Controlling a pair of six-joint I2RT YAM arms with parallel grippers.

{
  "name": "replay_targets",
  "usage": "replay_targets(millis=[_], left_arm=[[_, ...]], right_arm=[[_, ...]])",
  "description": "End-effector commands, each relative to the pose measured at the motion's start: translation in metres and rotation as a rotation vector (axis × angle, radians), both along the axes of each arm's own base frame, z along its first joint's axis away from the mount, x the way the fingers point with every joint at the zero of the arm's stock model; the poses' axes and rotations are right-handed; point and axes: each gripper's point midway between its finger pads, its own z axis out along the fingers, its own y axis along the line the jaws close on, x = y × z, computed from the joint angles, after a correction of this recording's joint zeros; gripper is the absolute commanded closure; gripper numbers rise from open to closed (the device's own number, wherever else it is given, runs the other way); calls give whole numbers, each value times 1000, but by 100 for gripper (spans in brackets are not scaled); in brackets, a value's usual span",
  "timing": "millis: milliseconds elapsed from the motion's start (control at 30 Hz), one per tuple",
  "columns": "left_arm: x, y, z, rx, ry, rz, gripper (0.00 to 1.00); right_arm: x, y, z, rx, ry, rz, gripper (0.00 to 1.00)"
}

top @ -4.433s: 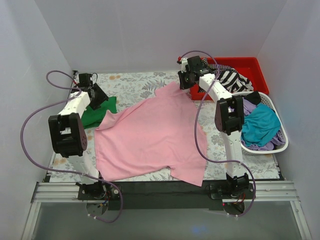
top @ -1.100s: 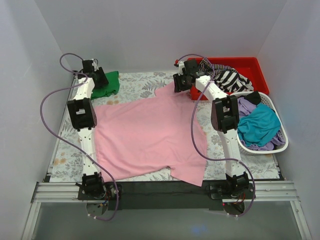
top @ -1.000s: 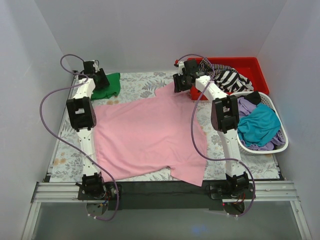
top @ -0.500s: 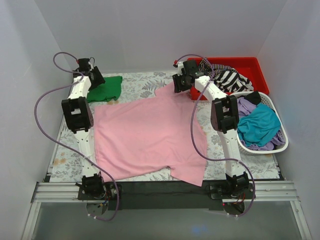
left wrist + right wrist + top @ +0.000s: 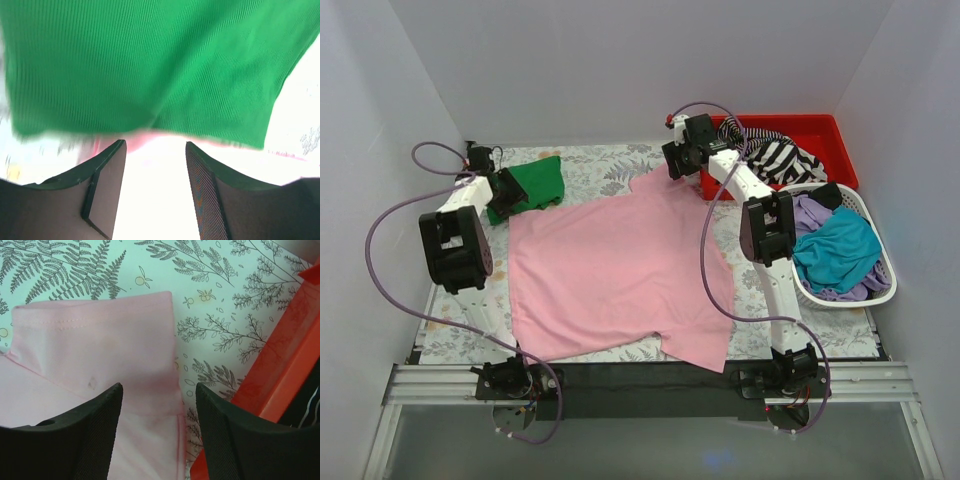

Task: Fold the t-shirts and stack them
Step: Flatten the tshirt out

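Your right gripper, wide and empty, hangs over the far-edge sleeve of the pink t-shirt; left gripper, also wide, faces the green t-shirt, far-left corner.

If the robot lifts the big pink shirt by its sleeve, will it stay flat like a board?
Probably not. The pink shirt lies spread out with soft wrinkles, so it would likely droop and hang. It looks thin, so it is probably light for its size. Its near edge already ripples, so a push would likely bunch it rather than slide it.
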Motion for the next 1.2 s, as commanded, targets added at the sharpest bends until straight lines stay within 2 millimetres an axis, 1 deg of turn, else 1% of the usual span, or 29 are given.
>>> replay_targets(millis=[0,33,100,133,167,200,233,267,300,333,367,400,533,567,667,767,800,833,867,900,967,1000,1033,1067,1100,1167], left_arm=[[-12,6,32,51,-92,68,50],[-14,7,32,58,-94,69,50],[-15,10,35,78,-98,70,50],[-16,18,36,110,-97,92,50],[-15,21,36,124,-98,97,49],[-12,26,36,138,-101,100,48],[-3,32,36,142,-102,104,48],[-1,35,30,136,-78,107,48],[-4,38,24,128,-40,114,48],[0,42,22,128,-33,117,48],[8,45,14,125,-18,121,48],[10,47,13,120,-17,123,48],[26,51,1,115,-14,107,48],[30,52,-6,110,5,105,48],[30,52,-17,105,36,107,49],[27,58,-32,128,72,106,49],[32,64,-39,141,85,110,49],[35,67,-42,153,92,105,49],[36,71,-43,171,107,101,49],[43,79,-45,194,104,108,49],[52,88,-44,219,93,107,49],[64,97,-30,230,51,117,48],[66,101,-40,224,67,121,48],[64,103,-40,206,82,119,48],[68,107,-37,192,69,122,48],[73,102,-32,164,42,101,48]], right_arm=[[8,-18,-34,-80,21,-16,32],[9,-17,-35,-78,18,-15,31],[7,-14,-40,-70,35,0,31],[7,-13,-41,-64,35,7,30],[6,-12,-42,-62,38,9,30],[6,-12,-43,-66,39,8,29],[7,-13,-42,-67,39,5,29],[5,-14,-43,-70,43,4,29],[5,-13,-39,-63,39,7,29],[4,-11,-39,-55,43,16,29],[2,-11,-39,-50,48,19,29],[2,-10,-36,-45,46,19,29],[1,-10,-33,-42,44,16,29],[1,-10,-31,-42,41,17,29],[-1,-9,-32,-34,50,15,29],[-2,-8,-26,-18,47,13,29],[-3,-7,-25,-14,51,14,29],[-4,-4,-23,-3,50,21,29],[-4,-3,-22,4,51,23,29],[-5,-2,-22,7,52,26,29],[-6,-3,-25,5,58,26,29],[-6,-3,-25,4,60,26,29],[-7,-3,-29,-2,65,26,29],[-7,-4,-29,-7,65,26,29],[-7,-6,-30,-13,65,23,29],[-5,-7,-30,-25,56,16,29]])
